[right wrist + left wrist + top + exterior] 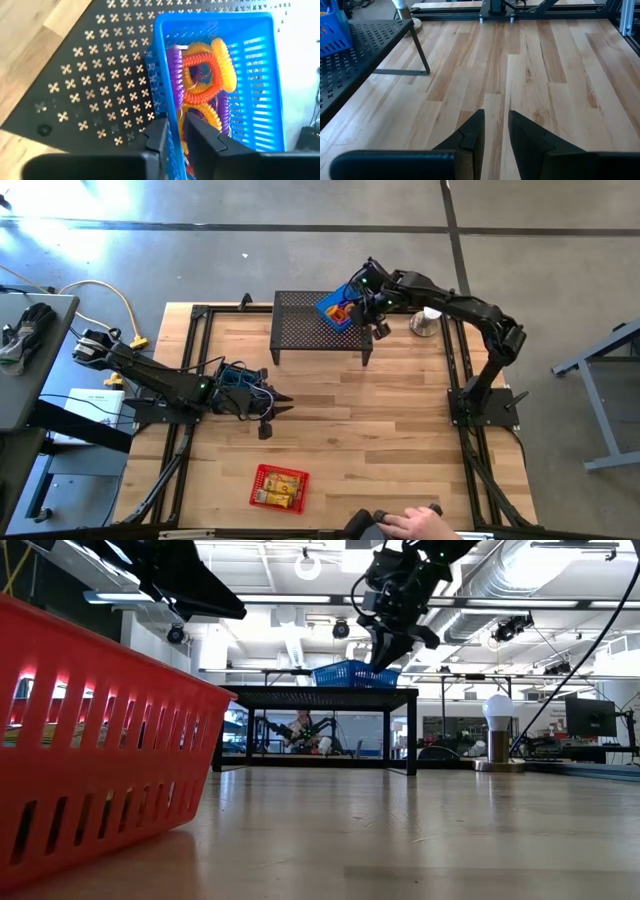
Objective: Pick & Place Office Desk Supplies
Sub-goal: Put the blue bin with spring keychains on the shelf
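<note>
- Black mesh stand (pixel 305 325) at the table's far edge.
- Silver cone with white ball (pixel 425 322) just beside the stand.
- Wooden table (pixel 400 440).

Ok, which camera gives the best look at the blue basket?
The right wrist view: the blue basket fills it, coiled rings visible inside. The high view shows it small under the right gripper; the low view side-on; the left wrist view a corner.

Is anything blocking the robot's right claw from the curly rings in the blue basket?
Nothing visible does. The right gripper sits at the blue basket on the black mesh stand, one finger on each side of its wall, and the coiled rings lie uncovered just inside.
</note>
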Controlling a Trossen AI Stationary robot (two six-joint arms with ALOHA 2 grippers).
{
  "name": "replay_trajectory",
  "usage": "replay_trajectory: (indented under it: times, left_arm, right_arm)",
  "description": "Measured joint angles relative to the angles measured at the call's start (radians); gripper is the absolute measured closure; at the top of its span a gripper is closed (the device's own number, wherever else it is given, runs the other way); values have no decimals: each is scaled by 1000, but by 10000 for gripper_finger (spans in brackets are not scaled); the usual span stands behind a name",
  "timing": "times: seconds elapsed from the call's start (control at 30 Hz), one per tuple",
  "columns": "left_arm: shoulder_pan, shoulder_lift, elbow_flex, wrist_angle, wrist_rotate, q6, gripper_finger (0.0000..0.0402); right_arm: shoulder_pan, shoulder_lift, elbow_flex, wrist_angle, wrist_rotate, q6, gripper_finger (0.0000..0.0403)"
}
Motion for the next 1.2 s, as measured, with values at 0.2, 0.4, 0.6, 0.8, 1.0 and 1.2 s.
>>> replay_trajectory:
  times: [0.2,0.4,0.6,0.8,1.0,1.2]
  left_arm:
    - [0,0,0,0,0,-1,321]
    - [0,0,0,0,0,-3,321]
    - [0,0,0,0,0,-5,321]
    - [0,0,0,-8,0,-53,321]
    - [-2,0,0,-15,0,-94,321]
    - [-23,0,0,-15,0,-94,321]
  right_arm:
    - [8,0,0,7,-7,23,289]
    - [43,0,0,2,28,0,236]
    - [106,0,0,14,154,-10,226]
    - [158,0,0,14,125,-30,236]
    - [189,0,0,-18,113,-27,247]
    - [212,0,0,-114,147,-19,260]
